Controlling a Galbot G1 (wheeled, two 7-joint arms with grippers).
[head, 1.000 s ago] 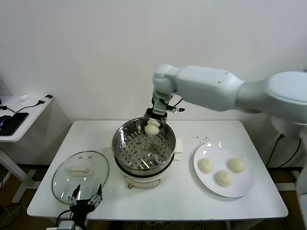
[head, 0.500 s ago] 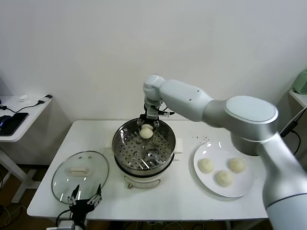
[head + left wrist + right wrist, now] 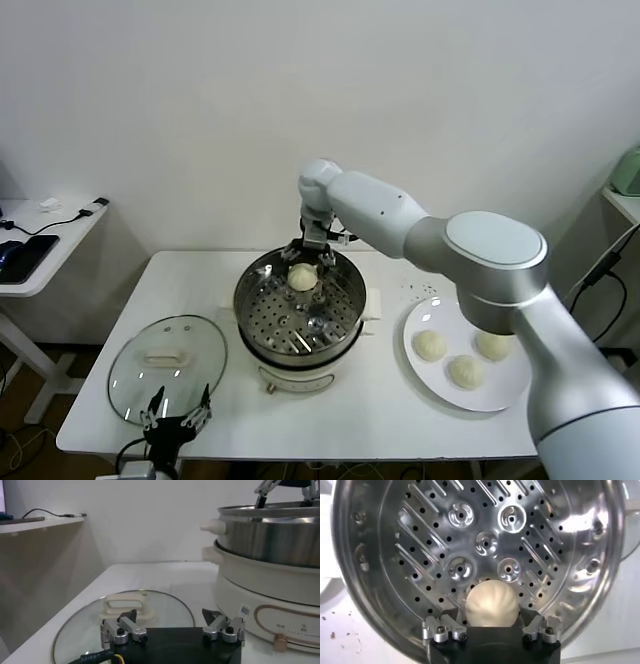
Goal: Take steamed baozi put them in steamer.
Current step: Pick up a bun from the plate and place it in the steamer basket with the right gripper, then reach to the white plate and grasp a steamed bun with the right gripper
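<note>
The steamer [image 3: 300, 305] is a shiny perforated steel basket on a white cooker base at the table's middle. My right gripper [image 3: 306, 262] reaches down inside its far rim, open around one cream baozi [image 3: 302, 277] resting on the perforated bottom; the right wrist view shows the baozi [image 3: 491, 605] between the fingers [image 3: 445, 630]. Three more baozi [image 3: 430, 345] [image 3: 492, 343] [image 3: 466, 371] lie on the white plate [image 3: 515, 385] to the right. My left gripper [image 3: 178, 420] is parked open at the table's front left edge, over the glass lid.
The round glass lid [image 3: 165, 365] with a white knob lies flat left of the steamer, also in the left wrist view [image 3: 125, 612]. A side desk [image 3: 40, 245] with cables stands at far left. The wall is close behind the table.
My right gripper has carried the baozi left along the steamer's far side and a little lower into the basket. The left arm has not moved.
</note>
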